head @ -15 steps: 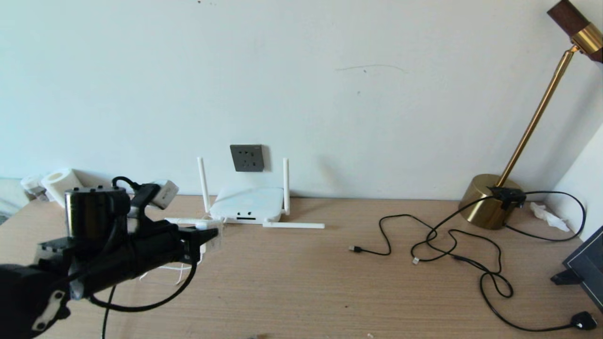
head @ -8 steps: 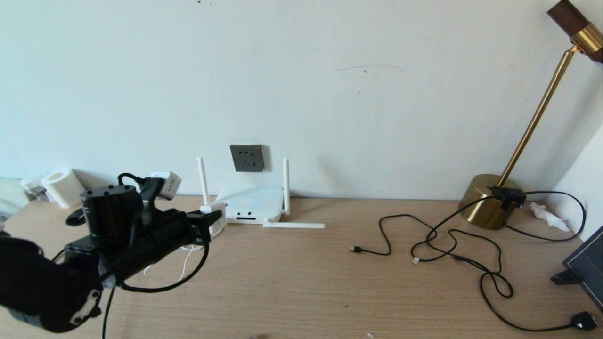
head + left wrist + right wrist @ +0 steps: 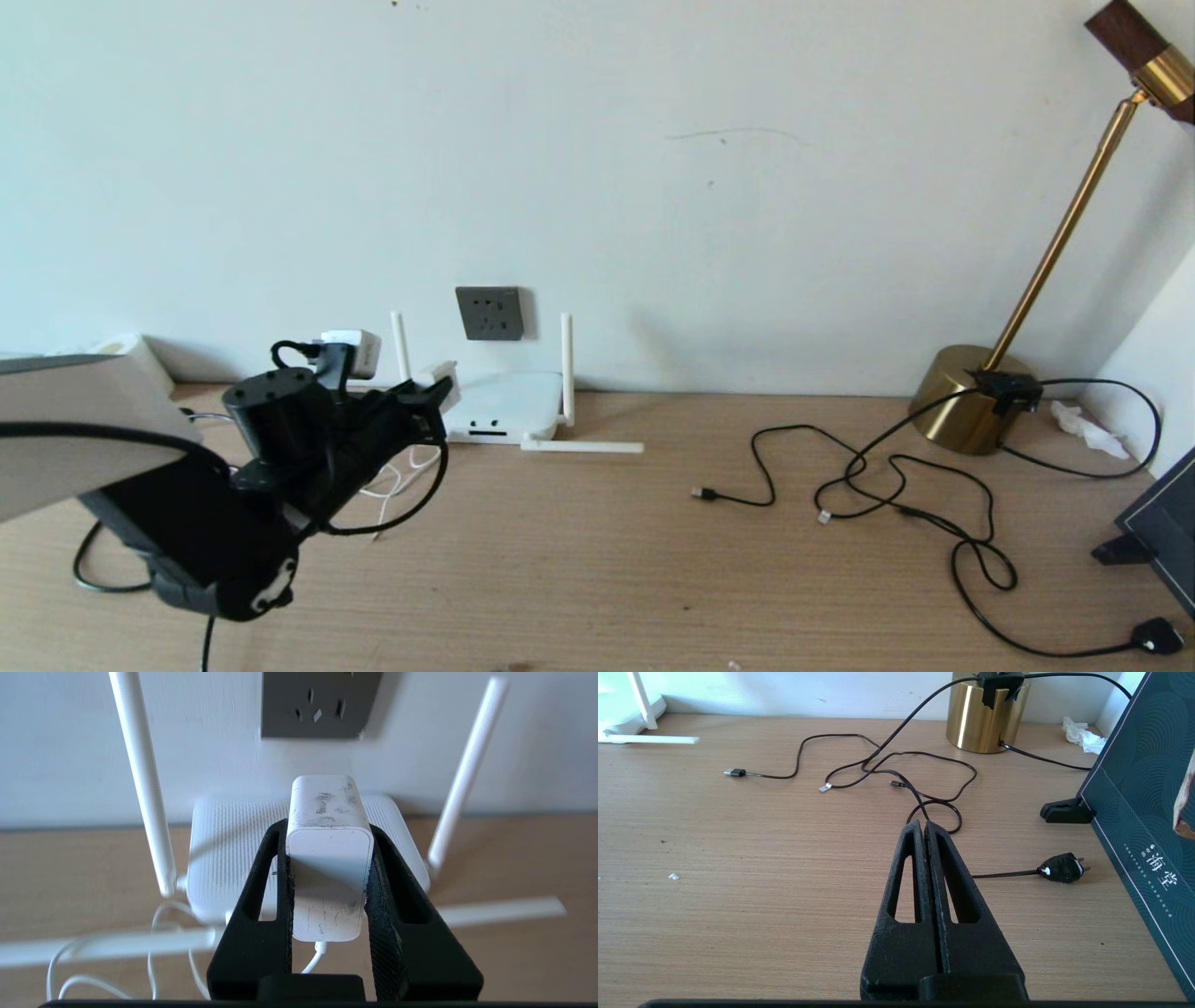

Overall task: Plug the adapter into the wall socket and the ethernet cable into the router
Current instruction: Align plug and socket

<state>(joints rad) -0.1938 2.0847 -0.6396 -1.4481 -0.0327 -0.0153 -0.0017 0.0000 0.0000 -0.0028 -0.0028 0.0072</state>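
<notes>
My left gripper (image 3: 435,392) is shut on the adapter (image 3: 327,858), a scuffed white block whose thin white cord trails down to the table. It hangs just above the near left part of the router (image 3: 504,406), short of the wall. The dark grey wall socket (image 3: 317,704) sits on the wall straight ahead of the adapter and higher up. Two of the router's antennas stand upright and two lie flat on the table (image 3: 583,447). My right gripper (image 3: 923,823) is shut on nothing, low over the table on the right. I cannot pick out the ethernet cable.
Thin black cables (image 3: 896,485) sprawl across the right half of the table, ending in a small USB plug (image 3: 702,494) and a black power plug (image 3: 1062,868). A brass lamp base (image 3: 971,397) stands at the back right, beside a dark patterned box (image 3: 1148,812).
My left arm has carried the adapter forward and to the right, from over the open table to just over the router, closer to the wall socket. Nothing on the right has moved.
</notes>
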